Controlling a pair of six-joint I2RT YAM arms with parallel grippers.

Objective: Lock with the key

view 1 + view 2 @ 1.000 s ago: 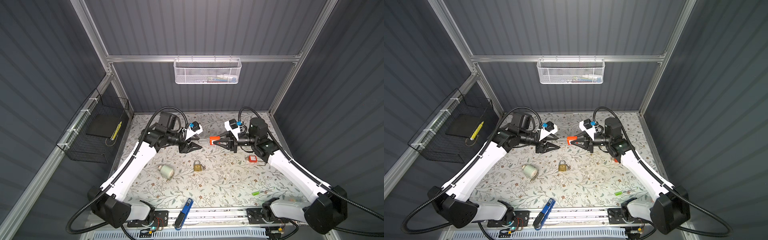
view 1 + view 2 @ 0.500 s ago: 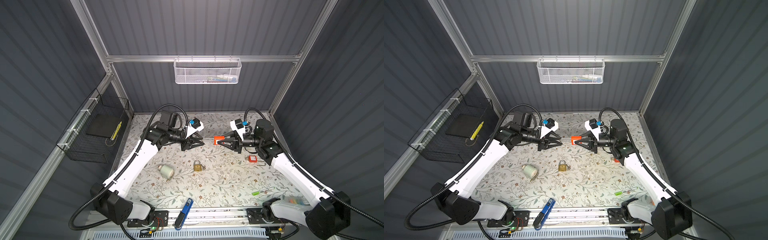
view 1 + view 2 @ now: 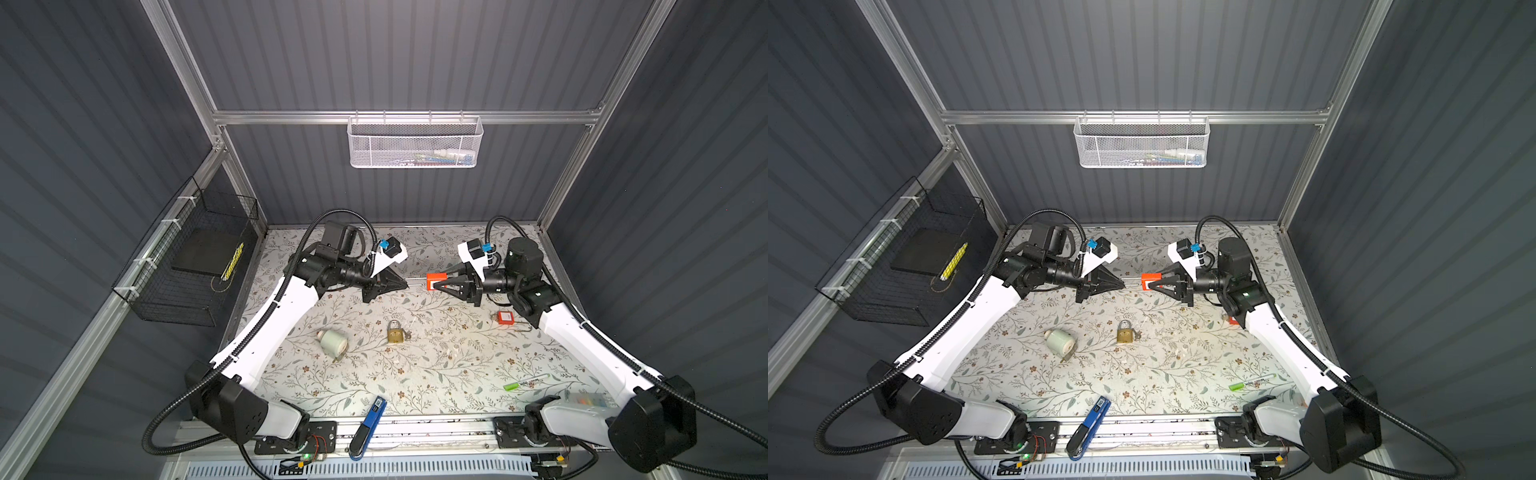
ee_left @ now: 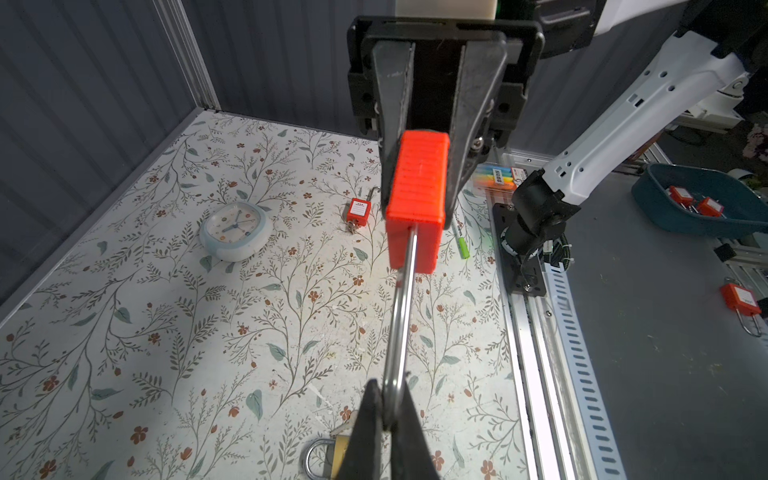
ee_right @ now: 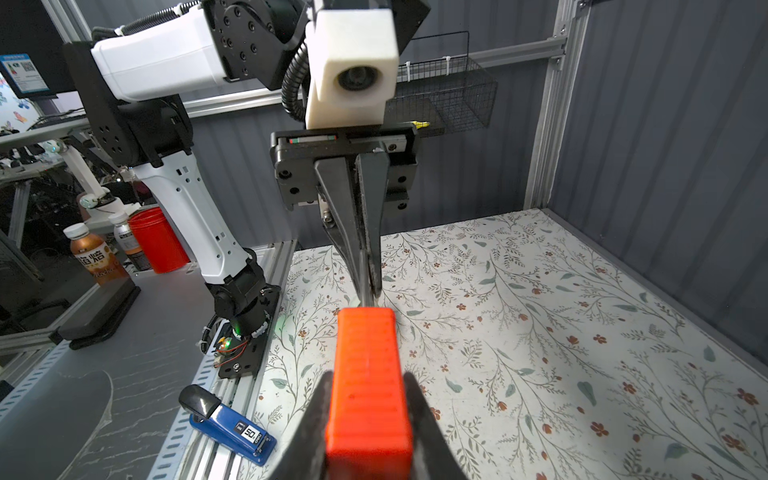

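A red padlock [image 3: 436, 281] [image 4: 417, 195] hangs in the air above the table's far middle. My right gripper [image 3: 435, 286] [image 5: 368, 380] is shut on its red body [image 5: 368, 374]. Its steel shackle [image 4: 401, 316] [image 3: 415, 281] points at my left gripper [image 3: 406, 283] [image 4: 389, 390], which is shut on the shackle's bend. The padlock's keyhole end is hidden between the right fingers. A brass padlock [image 3: 395, 332] [image 4: 328, 457] lies on the table below, with a small key [image 4: 344, 428] at its side. Another red padlock [image 3: 505, 317] [image 4: 358, 211] lies by the right arm.
A white round clock [image 3: 332, 341] [image 4: 236, 230] lies left of the brass padlock. A blue stapler [image 3: 370, 419] [image 5: 232, 428] sits at the front rail and a green marker [image 3: 525, 382] at front right. A black wire basket [image 3: 195, 266] hangs on the left wall.
My left gripper has moved right to the shackle and closed on it. My right gripper drew slightly right with the red padlock, then held still.
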